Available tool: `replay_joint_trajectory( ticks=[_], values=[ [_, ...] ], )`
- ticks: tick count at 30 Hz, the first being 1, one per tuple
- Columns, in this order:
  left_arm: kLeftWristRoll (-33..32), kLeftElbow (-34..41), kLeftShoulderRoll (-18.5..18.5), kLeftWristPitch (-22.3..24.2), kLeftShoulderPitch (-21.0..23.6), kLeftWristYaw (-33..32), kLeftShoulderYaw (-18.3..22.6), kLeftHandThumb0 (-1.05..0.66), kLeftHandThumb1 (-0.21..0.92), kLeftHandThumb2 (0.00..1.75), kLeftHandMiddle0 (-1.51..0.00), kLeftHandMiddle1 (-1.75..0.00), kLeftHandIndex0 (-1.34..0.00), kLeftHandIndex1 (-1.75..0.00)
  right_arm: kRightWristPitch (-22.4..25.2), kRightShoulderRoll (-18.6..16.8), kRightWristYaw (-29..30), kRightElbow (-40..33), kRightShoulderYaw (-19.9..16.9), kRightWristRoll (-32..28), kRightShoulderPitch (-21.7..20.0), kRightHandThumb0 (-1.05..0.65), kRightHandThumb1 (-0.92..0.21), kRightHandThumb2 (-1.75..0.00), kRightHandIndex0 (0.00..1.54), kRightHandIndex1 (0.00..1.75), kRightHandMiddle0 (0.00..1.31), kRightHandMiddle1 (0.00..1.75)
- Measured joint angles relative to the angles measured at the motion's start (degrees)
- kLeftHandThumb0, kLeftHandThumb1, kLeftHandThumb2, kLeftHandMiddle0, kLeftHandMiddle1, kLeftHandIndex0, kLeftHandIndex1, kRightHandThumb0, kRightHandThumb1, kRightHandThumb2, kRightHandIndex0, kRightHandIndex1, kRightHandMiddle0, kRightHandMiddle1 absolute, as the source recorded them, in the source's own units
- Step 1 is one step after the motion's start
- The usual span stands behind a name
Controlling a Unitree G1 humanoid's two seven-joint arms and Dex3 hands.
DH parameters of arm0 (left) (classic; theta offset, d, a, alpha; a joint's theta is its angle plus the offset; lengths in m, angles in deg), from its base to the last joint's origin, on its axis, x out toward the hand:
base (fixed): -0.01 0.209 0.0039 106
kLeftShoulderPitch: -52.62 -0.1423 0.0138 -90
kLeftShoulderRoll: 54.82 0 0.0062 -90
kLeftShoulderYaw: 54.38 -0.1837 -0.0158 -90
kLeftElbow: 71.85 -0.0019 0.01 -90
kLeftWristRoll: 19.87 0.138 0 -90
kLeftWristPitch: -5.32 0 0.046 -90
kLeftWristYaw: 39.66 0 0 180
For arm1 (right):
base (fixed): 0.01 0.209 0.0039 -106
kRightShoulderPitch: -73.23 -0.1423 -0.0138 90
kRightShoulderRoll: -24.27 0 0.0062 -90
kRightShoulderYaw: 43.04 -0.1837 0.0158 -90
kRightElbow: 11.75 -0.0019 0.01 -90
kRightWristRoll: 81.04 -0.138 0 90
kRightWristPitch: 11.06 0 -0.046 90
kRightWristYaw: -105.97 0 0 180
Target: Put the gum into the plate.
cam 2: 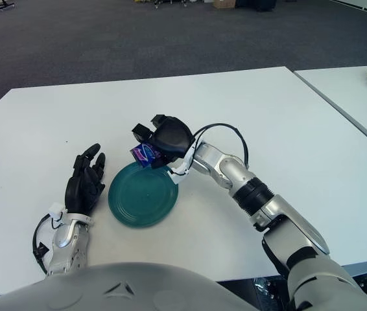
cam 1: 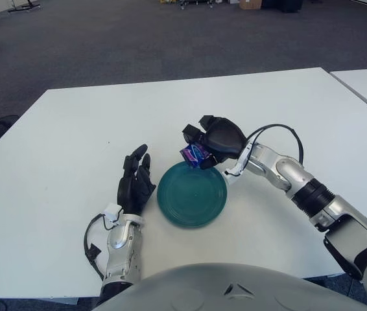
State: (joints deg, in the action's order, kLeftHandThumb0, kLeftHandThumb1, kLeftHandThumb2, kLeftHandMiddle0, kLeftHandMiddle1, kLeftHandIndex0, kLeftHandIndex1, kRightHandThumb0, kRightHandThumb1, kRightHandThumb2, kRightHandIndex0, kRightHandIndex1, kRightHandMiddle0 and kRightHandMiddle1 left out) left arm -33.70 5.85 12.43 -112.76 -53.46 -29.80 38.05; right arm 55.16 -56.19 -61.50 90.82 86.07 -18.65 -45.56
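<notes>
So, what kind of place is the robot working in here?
Probably an open office or lab room: white tables pushed side by side, dark carpet floor and an office chair base far back. The right hand holds the gum above the green plate.

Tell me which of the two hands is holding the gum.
The right hand, over the green plate's far rim, grips the gum; the left hand beside the plate holds nothing.

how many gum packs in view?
1. The gum is held in the right hand, over the far rim of the plate. Left hand lies idle left of it.
</notes>
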Motion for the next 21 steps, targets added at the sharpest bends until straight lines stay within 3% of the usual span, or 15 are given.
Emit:
replay_joint_trajectory(
  ticks=[12,18,20,21],
  values=[
    [1.21,0.04,0.02,0.00,0.01,-0.47,-0.13,-0.87,0.92,0.98,-0.27,0.00,0.00,-0.69,-2.35,-0.40,2.09,3.03,1.90,2.08,0.09,-0.38,-0.72,-0.80,0.64,1.75,0.32,1.75],
    [1.64,0.26,0.02,0.07,-0.07,-0.61,-0.27,-0.86,0.92,1.00,-0.27,0.00,0.00,-0.65,-3.71,-0.24,0.35,2.38,2.13,1.95,0.47,-0.36,-0.89,-0.56,0.53,1.75,0.22,1.75],
    [1.73,0.37,0.02,0.10,-0.11,-0.62,-0.33,-0.85,0.92,1.00,-0.26,0.00,0.00,-0.63,-4.04,-0.10,-0.46,1.98,2.17,1.95,0.71,-0.57,-0.91,-0.80,0.35,1.75,0.14,1.60],
    [1.78,0.44,0.02,0.12,-0.14,-0.64,-0.35,-0.85,0.92,1.00,-0.26,0.00,0.00,-0.63,-4.19,0.00,-0.92,1.73,2.17,1.95,0.81,-0.60,-0.91,-0.83,0.32,1.64,0.11,1.54]
  ],
)
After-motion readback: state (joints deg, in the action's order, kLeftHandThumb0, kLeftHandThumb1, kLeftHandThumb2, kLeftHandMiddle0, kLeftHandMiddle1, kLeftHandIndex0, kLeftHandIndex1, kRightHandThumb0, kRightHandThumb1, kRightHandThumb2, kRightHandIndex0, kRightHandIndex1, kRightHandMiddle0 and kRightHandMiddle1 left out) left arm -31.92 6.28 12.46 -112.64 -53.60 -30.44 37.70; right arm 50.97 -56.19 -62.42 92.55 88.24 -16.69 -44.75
